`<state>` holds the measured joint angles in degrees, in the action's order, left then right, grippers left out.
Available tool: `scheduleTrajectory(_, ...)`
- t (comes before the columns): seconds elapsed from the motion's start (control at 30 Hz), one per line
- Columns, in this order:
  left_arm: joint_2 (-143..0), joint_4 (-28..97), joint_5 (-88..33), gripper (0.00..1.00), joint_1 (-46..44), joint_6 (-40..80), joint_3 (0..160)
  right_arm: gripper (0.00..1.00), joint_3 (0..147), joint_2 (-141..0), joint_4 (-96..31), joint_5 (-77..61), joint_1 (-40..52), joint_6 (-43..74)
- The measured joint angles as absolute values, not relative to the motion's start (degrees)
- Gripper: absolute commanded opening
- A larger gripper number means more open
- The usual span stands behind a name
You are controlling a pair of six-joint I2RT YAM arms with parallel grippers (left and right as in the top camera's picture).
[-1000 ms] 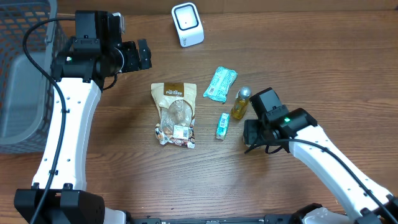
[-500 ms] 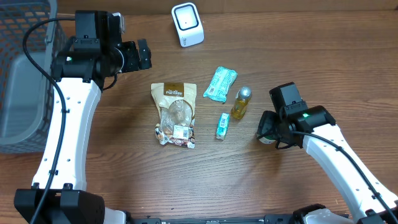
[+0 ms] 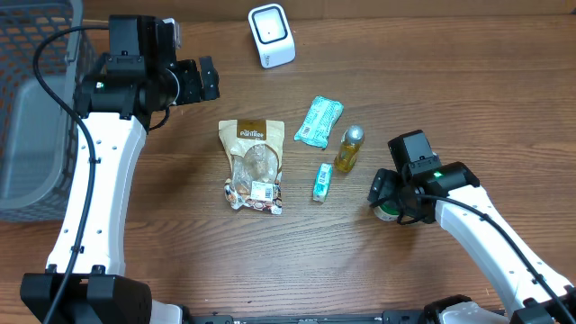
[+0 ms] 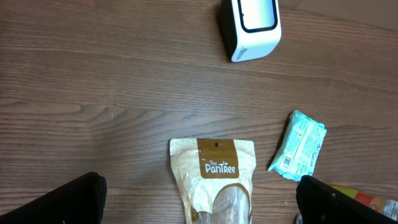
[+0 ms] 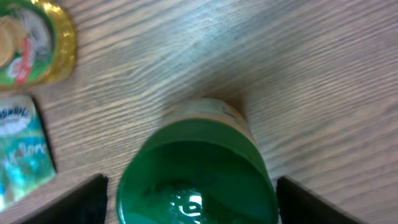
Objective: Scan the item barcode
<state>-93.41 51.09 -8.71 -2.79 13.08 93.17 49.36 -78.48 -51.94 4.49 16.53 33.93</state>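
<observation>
A jar with a green lid stands upright on the wood table, seen from straight above in the right wrist view. My right gripper straddles it, open, with a gap between each finger and the lid. From overhead the jar peeks out under that gripper. The white barcode scanner stands at the back centre. My left gripper hangs open high over the table's left part, with nothing between its fingers.
A PanTree snack bag, a teal packet, a yellow bottle and a small teal sachet lie mid-table. A grey wire basket stands at the far left.
My right gripper moved to the right with the jar, away from the bottle and sachet, and its jaws have now widened off the lid. The left arm has not moved.
</observation>
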Motion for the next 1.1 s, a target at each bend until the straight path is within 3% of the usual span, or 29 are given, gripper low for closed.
scheduleTrajectory(0.2, -93.4, 51.1, -8.7, 1.00, -2.8, 13.1, 93.2, 1.00, 51.6, -78.5, -54.3, 4.5, 15.9, 33.8)
scheduleTrajectory(0.5, -93.4, 51.1, -8.7, 1.00, -2.8, 13.1, 93.2, 1.00, 69.5, -78.7, -68.2, 4.7, 14.1, 30.4)
scheduleTrajectory(1.1, -93.4, 51.1, -8.7, 1.00, -2.8, 13.1, 93.2, 1.00, 65.8, -91.6, -68.5, 2.9, 14.0, 28.4)
